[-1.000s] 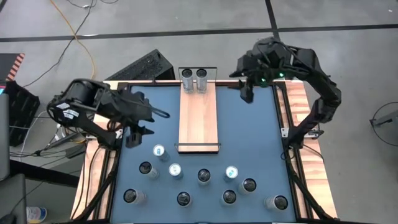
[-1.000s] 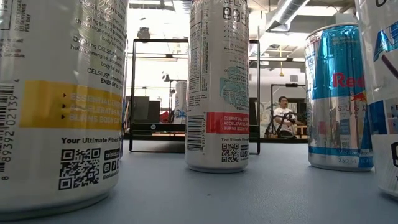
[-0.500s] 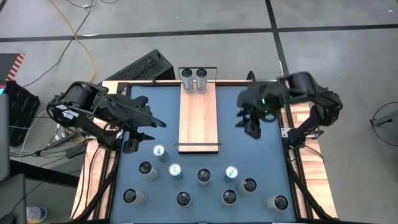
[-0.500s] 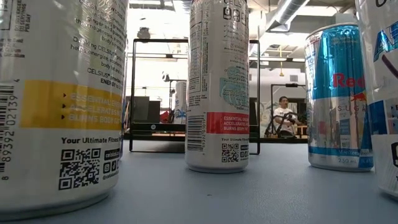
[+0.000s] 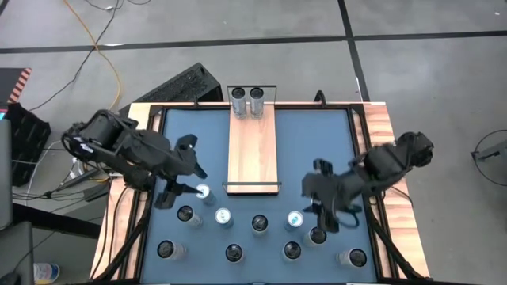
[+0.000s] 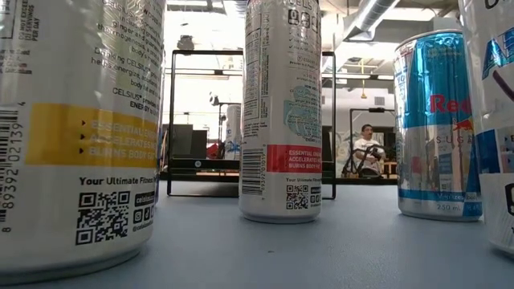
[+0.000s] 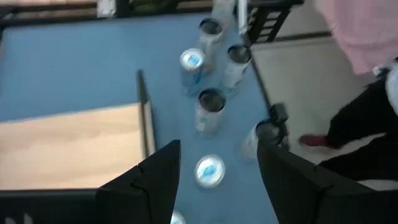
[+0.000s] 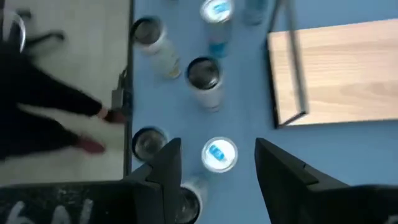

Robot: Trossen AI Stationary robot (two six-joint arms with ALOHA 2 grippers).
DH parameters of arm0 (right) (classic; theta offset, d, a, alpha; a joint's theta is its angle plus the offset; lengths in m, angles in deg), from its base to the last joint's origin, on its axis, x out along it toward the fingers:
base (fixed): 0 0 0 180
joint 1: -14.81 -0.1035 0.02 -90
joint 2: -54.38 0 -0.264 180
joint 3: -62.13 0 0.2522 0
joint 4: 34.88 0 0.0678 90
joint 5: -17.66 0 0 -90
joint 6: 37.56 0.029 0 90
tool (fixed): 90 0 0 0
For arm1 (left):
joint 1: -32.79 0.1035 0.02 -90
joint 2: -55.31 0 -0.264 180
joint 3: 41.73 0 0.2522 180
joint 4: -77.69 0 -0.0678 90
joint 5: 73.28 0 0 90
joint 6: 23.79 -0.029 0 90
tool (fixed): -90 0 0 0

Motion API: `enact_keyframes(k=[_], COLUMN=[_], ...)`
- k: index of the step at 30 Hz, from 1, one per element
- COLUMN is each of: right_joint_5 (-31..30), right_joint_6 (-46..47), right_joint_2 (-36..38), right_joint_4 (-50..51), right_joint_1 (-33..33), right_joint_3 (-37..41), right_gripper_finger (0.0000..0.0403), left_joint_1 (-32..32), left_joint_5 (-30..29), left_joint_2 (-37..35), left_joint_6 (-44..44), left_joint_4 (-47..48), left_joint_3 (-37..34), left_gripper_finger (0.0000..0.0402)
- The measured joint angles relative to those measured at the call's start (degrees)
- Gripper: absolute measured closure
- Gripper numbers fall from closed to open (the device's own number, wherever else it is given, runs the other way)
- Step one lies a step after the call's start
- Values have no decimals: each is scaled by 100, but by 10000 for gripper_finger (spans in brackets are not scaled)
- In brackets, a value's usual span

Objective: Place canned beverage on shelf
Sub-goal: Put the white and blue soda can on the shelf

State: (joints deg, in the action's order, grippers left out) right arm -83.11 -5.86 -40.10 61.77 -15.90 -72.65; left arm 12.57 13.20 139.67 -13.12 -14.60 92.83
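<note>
blue-topped cans (image 5: 295, 219) now lie under the lowered right gripper (image 5: 319, 207).

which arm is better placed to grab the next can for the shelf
Either could, but the right looks slightly better: the right gripper, open, hovers by a blue-topped can. The left gripper is open near another can.

The blue table (image 5: 317, 142) carries a long light-wood shelf (image 5: 253, 154) — two silver cans (image 5: 246, 101) at its far end — and ten loose cans (image 5: 259, 224).
</note>
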Motion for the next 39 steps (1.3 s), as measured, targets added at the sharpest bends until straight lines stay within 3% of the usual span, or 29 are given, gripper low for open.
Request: enact_keyframes(k=[5,17,27,39], right_joint_5=[9,29,35,641], right_joint_6=[-277,-967,-1426,-1376], right_joint_2=[-114,-832,-1775,-2313], right_joint_4=[-202,-1672,-1341,-1234], right_joint_1=[-375,-1061,-976,-906], right_joint_3=[462,936,945,941], right_gripper_finger=[207,92,85,87], left_joint_1=[-283,-709,-1086,-1286], left_joint_5=[-170,-320,-820,-1136], left_joint_2=[114,687,754,752], left_joint_6=[122,753,915,985], left_joint_4=[-492,-983,-1197,-1200], left_joint_3=[-326,-499,-499,-499], left_gripper_finger=[203,203,203,203])
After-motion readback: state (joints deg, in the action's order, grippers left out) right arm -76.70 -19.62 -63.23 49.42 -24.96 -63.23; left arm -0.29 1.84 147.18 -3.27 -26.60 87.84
